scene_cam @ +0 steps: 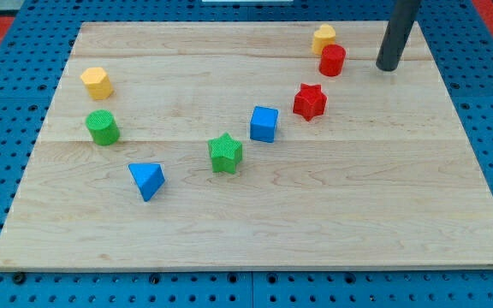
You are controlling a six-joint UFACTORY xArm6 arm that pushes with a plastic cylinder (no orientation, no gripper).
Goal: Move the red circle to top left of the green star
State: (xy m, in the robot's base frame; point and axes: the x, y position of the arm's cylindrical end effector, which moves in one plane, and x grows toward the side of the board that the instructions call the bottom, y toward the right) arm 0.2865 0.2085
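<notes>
The red circle [332, 60] is a short red cylinder near the view's top right, touching a yellow heart block [323, 38] just above it. The green star [225, 153] lies near the board's middle, well to the lower left of the red circle. My tip [389, 66] rests on the board to the right of the red circle, a short gap apart from it. The dark rod rises from there out of the view's top.
A red star [310, 101] and a blue cube [264, 123] lie between the red circle and the green star. A blue triangle [147, 180], a green cylinder [103, 127] and a yellow hexagon [97, 82] are at the left. The wooden board [255, 239] sits on blue pegboard.
</notes>
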